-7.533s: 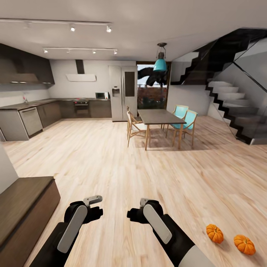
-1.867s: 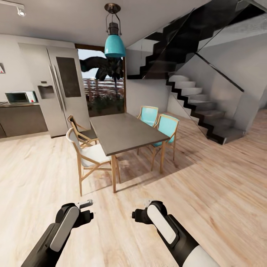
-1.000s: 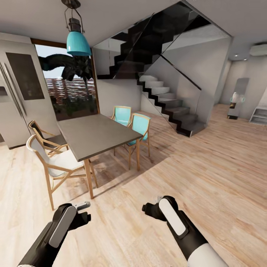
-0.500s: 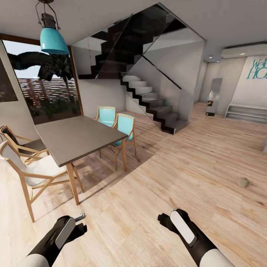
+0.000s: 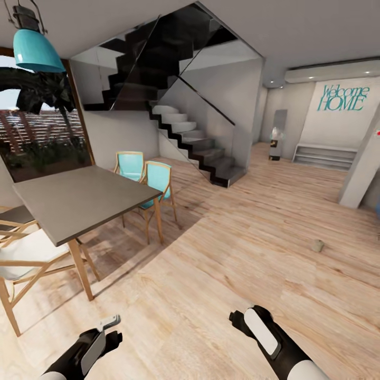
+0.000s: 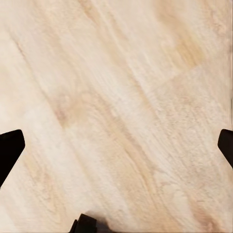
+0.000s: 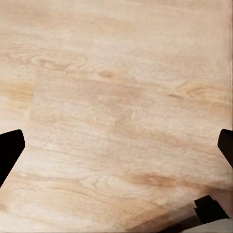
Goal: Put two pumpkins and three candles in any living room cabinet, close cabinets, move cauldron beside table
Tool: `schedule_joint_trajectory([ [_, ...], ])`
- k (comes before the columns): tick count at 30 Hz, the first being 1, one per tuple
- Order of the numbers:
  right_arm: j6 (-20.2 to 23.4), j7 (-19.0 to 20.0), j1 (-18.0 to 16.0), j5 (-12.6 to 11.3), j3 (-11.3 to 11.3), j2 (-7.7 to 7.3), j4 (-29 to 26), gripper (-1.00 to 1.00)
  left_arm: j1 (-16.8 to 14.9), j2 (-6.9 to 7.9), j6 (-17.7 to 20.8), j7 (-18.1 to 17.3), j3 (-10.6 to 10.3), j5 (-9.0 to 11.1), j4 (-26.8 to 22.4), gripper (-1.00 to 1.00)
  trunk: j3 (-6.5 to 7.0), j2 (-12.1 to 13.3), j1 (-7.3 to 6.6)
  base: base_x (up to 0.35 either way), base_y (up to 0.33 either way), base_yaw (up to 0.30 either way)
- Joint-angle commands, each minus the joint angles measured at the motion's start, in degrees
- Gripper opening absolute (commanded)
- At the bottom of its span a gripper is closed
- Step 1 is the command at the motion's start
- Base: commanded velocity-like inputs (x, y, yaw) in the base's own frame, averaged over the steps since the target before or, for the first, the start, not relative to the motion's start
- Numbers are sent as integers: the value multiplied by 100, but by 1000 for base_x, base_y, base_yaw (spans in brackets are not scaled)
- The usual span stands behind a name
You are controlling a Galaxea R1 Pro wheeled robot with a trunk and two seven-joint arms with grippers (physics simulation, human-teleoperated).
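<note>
I see both grippers' fingers spread apart over pale wooden plank floor (image 5: 253, 253), grey rectangular dining table (image 5: 79, 198) ahead-left

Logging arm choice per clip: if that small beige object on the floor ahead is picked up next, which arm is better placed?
Right, tentatively. The small beige object lies on the floor on the robot's right, on the same side as the right gripper; the left gripper would have to cross over. Both grippers are open with nothing held, and the robot must drive closer first.

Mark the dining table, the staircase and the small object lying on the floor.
table (image 5: 79, 200), head view, bare grey top
staircase (image 5: 195, 145), head view, a middle step
small object (image 5: 316, 245), head view, its body; too small to identify
</note>
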Motion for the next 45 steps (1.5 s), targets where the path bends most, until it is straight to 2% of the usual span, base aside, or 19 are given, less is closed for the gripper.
schedule_joint_trajectory([
  [1, -33, -41, -5, -33, 31, -7, 39, 100, 0, 12, -101, 38, -51, 53, -8, 100, -13, -4, 0, 0, 0, -214],
  [10, -193, -34, -6, -26, 31, -7, 175, 100, 26, 26, -598, 17, -97, 58, 52, 100, -82, -4, 0, 0, 0, -176],
  [17, -265, -41, 88, -17, 31, -7, 185, 100, 27, 16, -636, 17, -109, 56, 176, 100, -142, -4, 0, 32, 7, -127],
  [20, -270, -42, 103, -15, 31, -7, 185, 100, 27, 54, -642, 15, -104, 56, 195, 100, -168, -4, 0, 195, 91, -96],
  [24, -286, -35, 108, -15, 31, -7, 280, 100, 27, 80, -636, 10, -96, 64, 205, 100, -195, -4, 0, 261, 147, -57],
  [34, -284, -24, 110, -14, 31, -7, 380, 100, 27, 35, -636, 8, -111, 52, 207, 100, -204, -4, 0, 278, 168, -19],
  [45, -556, 126, 110, -21, 37, -7, 447, 100, 27, 17, -643, 8, -129, 53, 207, 100, -240, -4, 0, 308, 89, -230],
])
